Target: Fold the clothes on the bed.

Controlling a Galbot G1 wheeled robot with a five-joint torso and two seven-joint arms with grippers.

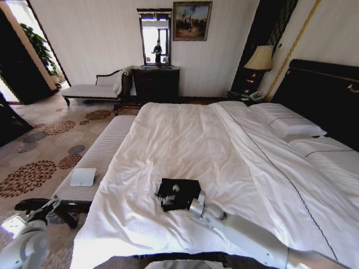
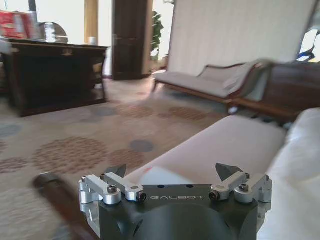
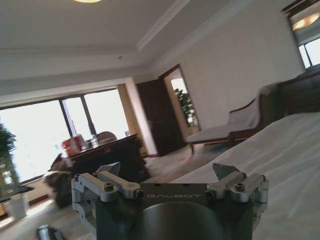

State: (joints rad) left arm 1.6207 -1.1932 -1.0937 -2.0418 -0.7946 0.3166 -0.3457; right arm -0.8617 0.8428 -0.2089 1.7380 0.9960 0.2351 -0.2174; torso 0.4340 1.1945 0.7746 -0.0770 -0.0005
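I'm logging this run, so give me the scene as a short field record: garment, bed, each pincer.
garment: black T-shirt, lying as a small folded bundle on the white duvet near the foot of the bed
right pincer: over the T-shirt, fingers open in its wrist view
left pincer: open, off the bed beside the upholstered bench
on bench: a small white object
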